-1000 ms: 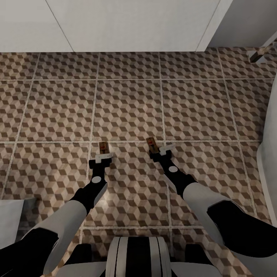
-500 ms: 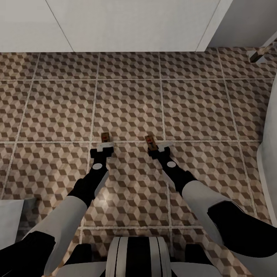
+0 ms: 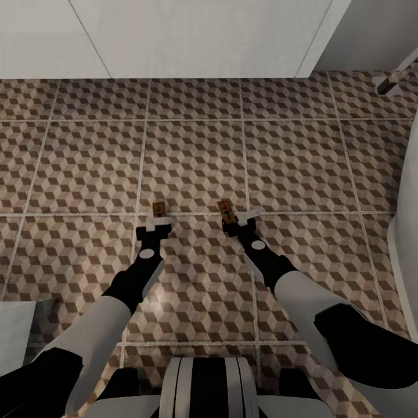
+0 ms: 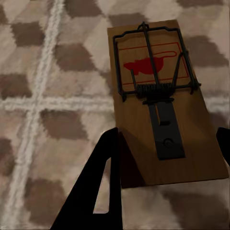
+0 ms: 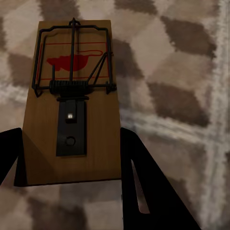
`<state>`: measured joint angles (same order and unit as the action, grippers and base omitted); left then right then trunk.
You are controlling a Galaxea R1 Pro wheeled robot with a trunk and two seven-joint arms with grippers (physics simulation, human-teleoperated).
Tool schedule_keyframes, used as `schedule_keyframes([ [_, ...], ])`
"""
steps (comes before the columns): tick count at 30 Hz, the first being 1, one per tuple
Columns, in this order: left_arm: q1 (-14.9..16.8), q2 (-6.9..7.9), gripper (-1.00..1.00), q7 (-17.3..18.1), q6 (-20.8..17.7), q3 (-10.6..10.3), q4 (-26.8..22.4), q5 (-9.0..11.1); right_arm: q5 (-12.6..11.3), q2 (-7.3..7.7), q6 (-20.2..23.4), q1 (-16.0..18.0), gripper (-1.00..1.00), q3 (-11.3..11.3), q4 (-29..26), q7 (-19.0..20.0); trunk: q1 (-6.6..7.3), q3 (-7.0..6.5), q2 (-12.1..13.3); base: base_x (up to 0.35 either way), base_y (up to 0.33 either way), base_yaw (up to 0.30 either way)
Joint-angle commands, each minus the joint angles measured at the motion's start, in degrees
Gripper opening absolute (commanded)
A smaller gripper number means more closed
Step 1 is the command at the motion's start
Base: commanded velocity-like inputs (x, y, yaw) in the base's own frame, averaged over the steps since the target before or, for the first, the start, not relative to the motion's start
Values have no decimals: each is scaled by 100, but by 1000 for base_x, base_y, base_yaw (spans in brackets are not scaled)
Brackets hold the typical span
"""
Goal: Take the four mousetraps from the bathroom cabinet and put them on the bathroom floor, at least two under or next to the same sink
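One mousetrap is gripped in left claw, another in right claw — both should be lowered flat onto bathroom floor before release.

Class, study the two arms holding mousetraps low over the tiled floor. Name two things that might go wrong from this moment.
1. Each mousetrap is pinched only at its rear end, so it may tilt or slip when the left gripper or right gripper opens.
2. The traps sit well short of the white vanity; released here, they might not count as next to the sink.
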<state>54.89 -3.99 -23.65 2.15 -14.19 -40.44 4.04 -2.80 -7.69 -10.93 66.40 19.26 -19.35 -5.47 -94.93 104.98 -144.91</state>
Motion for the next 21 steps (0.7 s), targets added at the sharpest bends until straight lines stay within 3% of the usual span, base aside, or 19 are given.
schedule_keyframes([
  [1,4,2,-100,-43,107,-31,95,33,-48,6,-31,5,-100,49,8,-46,1,2,-1,0,0,0],
  [5,4,-18,-100,-37,690,-44,764,32,-60,31,-115,4,-100,45,16,-34,1,2,-1,0,0,0],
  [10,4,-43,-100,-27,1079,-62,1243,35,-75,38,-201,4,-100,49,72,-26,1,2,-1,0,0,0],
  [21,4,-54,-100,73,1421,-66,1443,35,-81,47,-314,4,-100,51,130,-8,1,2,-1,0,0,0],
])
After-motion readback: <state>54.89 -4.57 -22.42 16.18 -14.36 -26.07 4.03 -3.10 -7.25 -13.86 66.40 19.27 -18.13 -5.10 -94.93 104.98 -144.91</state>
